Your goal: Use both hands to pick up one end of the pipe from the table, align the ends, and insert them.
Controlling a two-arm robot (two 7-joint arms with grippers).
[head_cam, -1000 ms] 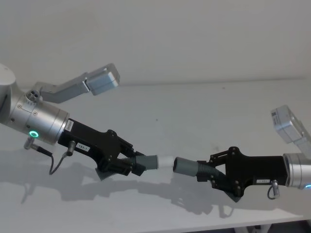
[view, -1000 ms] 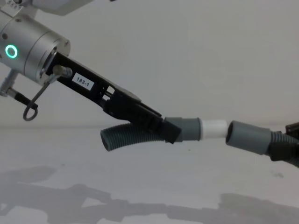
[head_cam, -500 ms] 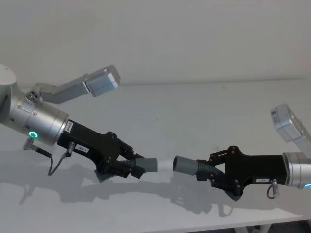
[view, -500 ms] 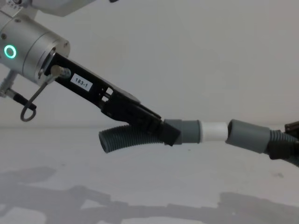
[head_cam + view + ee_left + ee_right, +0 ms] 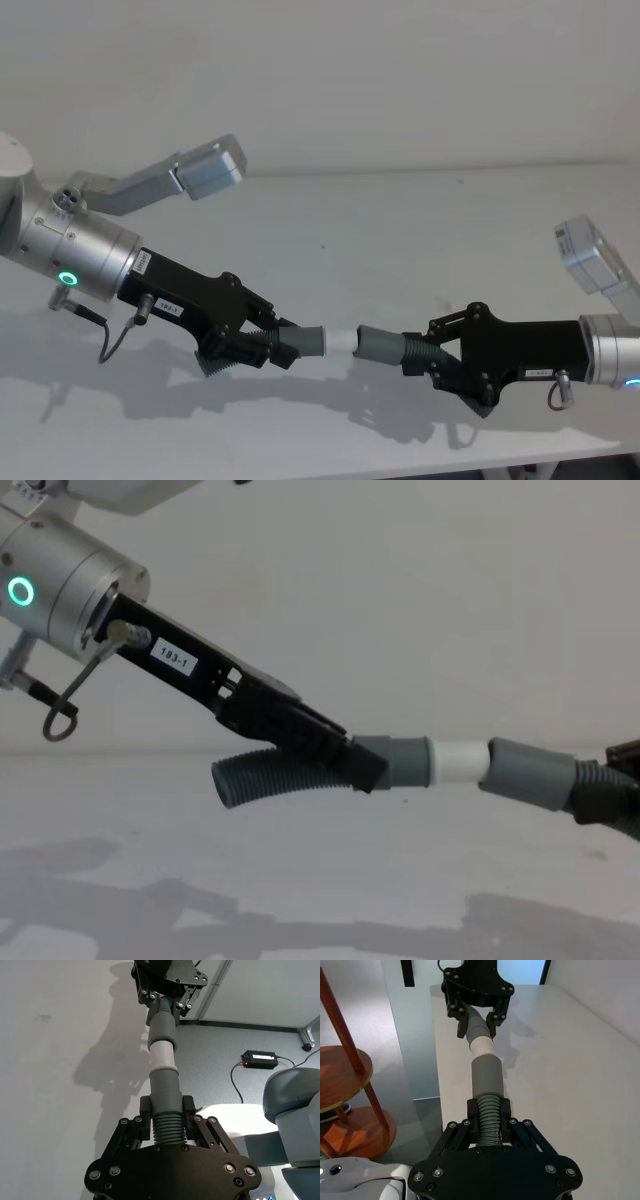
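My black left gripper (image 5: 272, 345) clamps a dark grey ribbed hose piece (image 5: 270, 778) above the white matte surface (image 5: 400, 230); its narrow white tip (image 5: 458, 762) meets the wider smooth grey cuff (image 5: 525, 775) of the hose piece my right gripper (image 5: 425, 355) clenches.

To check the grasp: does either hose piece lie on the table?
No: in the chest view the left gripper and right gripper hold both pieces above the table.

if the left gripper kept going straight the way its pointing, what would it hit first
The right gripper's hose cuff: the left gripper points its white tip at that mouth, already touching or just entering. Behind it sits the right gripper.
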